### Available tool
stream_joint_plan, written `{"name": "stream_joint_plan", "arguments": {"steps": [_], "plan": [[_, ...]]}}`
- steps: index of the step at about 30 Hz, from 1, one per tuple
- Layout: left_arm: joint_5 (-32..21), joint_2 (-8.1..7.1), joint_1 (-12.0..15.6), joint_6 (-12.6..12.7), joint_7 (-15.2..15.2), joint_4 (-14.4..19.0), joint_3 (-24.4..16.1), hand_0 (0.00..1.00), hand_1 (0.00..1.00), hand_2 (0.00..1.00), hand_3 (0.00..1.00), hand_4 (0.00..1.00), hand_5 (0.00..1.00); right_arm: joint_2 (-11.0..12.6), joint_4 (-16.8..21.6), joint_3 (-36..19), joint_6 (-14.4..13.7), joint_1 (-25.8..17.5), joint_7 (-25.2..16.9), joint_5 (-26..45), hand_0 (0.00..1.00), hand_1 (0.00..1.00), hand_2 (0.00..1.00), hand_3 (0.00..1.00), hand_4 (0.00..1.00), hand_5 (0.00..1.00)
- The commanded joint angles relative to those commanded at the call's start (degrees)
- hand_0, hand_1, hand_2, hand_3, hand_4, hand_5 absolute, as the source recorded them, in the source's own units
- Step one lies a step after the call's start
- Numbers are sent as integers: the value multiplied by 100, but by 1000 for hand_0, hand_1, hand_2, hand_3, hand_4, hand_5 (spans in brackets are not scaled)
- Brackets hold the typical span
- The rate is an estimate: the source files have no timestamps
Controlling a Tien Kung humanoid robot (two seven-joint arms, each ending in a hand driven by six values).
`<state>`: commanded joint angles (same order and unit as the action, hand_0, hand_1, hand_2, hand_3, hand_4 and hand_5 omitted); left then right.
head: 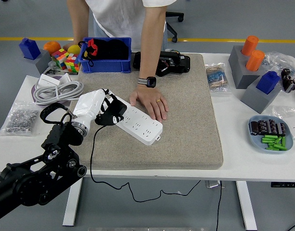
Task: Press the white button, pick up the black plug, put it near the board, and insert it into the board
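Note:
A white power strip (138,121) lies slanted on the grey mat (186,125). My left hand (109,109), white with black fingers, is shut on the black plug (114,115), which sits over the strip's left end. The plug's black cord (92,159) trails down over the table's front edge. A person's hand (150,102) rests flat on the mat and touches the strip's far side. The white button is hidden from me. My right arm is out of view.
A blue bin (105,55) and a black device (162,63) stand at the back of the mat. A coiled grey cable (56,90) and a bag of screws (20,118) lie at the left. Grey blocks (255,72) and a blue plate (271,134) sit on the right.

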<state>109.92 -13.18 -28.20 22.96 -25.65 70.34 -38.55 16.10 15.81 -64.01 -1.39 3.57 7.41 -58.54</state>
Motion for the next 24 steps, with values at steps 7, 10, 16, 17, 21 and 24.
{"name": "stream_joint_plan", "arguments": {"steps": [7,10,16,17,21,24], "plan": [[119,53,-105,7,-25,-219,80,297,359,352,560,706,2,12,-4,23,-1,6,0,5,627,623,603,595,678,392],[138,76,-146,-12,-50,-313,108,294,360,353,559,706,2,14,-4,28,-2,12,-1,9,626,623,603,594,678,392],[110,89,-185,-51,-93,-456,163,294,360,354,559,706,2,24,2,52,-1,23,-3,16,626,623,603,594,677,392],[113,88,-187,-50,-91,-466,167,294,360,354,559,706,2,24,1,52,-2,22,-4,17,626,623,603,594,677,392],[111,82,-192,-59,-99,-523,184,294,360,354,559,707,2,24,-4,72,0,12,-1,21,626,623,603,594,677,391],[105,74,-180,-65,-103,-549,195,294,360,354,559,707,2,29,-1,85,0,7,-1,25,626,623,603,594,677,391]]}}
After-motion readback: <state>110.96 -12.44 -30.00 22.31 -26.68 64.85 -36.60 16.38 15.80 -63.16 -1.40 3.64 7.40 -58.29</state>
